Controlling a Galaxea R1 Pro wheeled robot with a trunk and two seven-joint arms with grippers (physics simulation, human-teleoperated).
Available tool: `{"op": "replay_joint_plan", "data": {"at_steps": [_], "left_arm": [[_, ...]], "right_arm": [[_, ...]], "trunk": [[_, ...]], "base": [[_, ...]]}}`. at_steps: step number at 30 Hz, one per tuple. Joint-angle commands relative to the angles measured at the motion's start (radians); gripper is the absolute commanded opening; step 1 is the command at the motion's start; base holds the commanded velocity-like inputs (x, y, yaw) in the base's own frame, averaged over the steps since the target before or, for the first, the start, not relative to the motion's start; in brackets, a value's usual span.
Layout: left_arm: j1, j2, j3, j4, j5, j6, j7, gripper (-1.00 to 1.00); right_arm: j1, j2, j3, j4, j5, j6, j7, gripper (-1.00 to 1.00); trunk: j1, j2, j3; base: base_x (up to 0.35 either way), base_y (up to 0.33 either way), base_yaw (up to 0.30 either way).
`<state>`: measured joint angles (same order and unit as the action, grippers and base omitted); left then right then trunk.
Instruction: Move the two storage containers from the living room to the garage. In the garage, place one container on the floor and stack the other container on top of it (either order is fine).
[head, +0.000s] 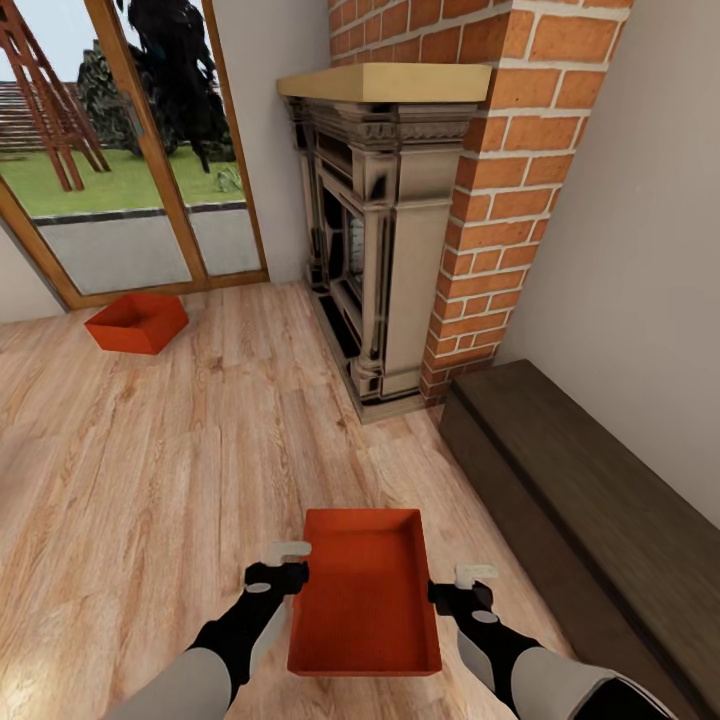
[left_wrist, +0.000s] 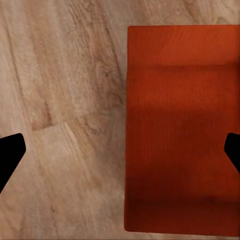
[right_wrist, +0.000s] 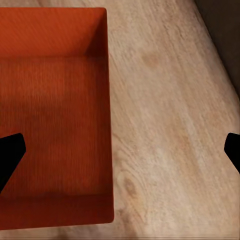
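One orange-red storage container (head: 365, 590) lies on the light wood-plank floor of the living room, just in front of me between both arms. My left gripper (head: 285, 565) is open over its left long wall (left_wrist: 131, 125); the two black fingers (left_wrist: 11, 155) stand wide apart, one over the floor and one over the bin. My right gripper (head: 460, 590) is open the same way over the right wall (right_wrist: 107, 125). The second storage container (head: 137, 322) sits on the floor at the far left, by the glass doors.
A stone fireplace (head: 385, 250) with a wooden mantel and a red brick chimney (head: 500, 180) stands ahead. A dark wooden bench (head: 590, 500) runs along the white wall at the right. Wood-framed glass garden doors (head: 130, 170) are at the back left.
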<state>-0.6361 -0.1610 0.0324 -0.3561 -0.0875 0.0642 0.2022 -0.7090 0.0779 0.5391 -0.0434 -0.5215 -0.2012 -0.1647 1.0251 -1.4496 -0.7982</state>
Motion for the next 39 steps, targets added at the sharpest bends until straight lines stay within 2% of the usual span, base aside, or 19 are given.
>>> {"op": "replay_joint_plan", "data": {"at_steps": [1, 22, 31, 39], "left_arm": [[0.000, -0.003, 0.003, 0.001, -0.009, 0.004, 0.001, 1.00], [0.001, -0.013, 0.004, 0.008, -0.002, 0.001, 0.003, 1.00], [0.000, -0.013, 0.007, 0.010, 0.008, 0.002, 0.003, 1.00], [0.000, -0.013, 0.009, 0.034, 0.042, 0.001, 0.003, 1.00]], "right_arm": [[0.000, 0.000, 0.009, 0.002, -0.009, -0.003, -0.002, 1.00], [0.002, 0.006, 0.010, 0.003, -0.006, -0.001, -0.002, 1.00], [0.002, 0.010, 0.011, 0.002, -0.005, -0.002, -0.003, 1.00], [0.002, 0.011, 0.012, 0.002, -0.005, -0.002, -0.003, 1.00]], "trunk": [[0.000, 0.000, -0.001], [0.000, 0.000, -0.001], [0.034, -0.063, -0.029], [0.065, -0.119, -0.054]], "base": [[0.000, 0.000, 0.000], [0.000, 0.000, 0.000], [0.000, 0.000, 0.000], [0.000, 0.000, 0.000]]}}
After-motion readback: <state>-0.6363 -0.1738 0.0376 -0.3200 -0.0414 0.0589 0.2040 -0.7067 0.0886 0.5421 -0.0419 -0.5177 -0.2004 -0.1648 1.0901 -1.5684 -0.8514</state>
